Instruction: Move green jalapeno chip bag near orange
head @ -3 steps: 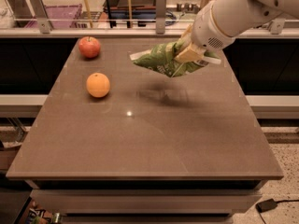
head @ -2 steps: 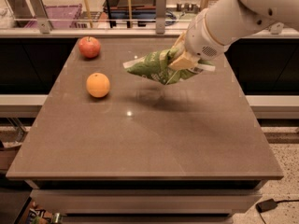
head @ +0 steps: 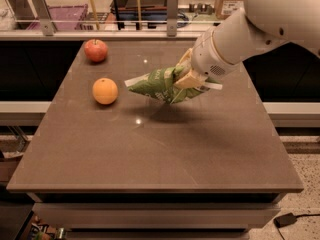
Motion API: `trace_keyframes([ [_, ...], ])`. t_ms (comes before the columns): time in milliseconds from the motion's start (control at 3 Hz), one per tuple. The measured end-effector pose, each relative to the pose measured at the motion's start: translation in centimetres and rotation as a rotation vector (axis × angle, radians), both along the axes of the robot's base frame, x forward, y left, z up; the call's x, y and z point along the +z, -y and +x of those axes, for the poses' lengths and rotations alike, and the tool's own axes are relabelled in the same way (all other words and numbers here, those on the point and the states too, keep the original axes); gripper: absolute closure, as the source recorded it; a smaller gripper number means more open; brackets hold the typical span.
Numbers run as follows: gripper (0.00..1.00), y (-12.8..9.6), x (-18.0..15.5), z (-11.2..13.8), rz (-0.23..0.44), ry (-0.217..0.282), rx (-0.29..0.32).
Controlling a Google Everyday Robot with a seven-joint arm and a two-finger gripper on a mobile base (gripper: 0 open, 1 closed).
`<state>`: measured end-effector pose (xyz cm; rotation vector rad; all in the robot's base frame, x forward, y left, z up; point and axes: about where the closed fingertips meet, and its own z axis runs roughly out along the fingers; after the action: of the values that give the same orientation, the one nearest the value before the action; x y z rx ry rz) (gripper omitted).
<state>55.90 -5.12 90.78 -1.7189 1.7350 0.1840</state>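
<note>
The green jalapeno chip bag (head: pixel 159 85) is crumpled, shiny green with pale edges. It hangs in the air above the middle of the brown table (head: pixel 150 149). My gripper (head: pixel 184 79) is shut on the bag's middle and holds it off the surface, its shadow below it. The orange (head: pixel 105 91) sits on the table's left side, a short way left of the bag's tip. The white arm reaches in from the upper right.
A red apple (head: pixel 96 50) sits at the table's far left, behind the orange. A counter with a glass rail, a purple bin (head: pixel 65 14) and boxes runs along the back. The table's edges drop off at front and sides.
My gripper has carried the bag to the left and lower, closer to the orange. The orange and the apple have not moved.
</note>
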Motion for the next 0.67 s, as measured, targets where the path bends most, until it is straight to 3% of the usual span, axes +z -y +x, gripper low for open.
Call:
trace_keyframes([
  [667,1.0,-1.3,-3.0,-0.2,0.015,-0.101,0.052],
])
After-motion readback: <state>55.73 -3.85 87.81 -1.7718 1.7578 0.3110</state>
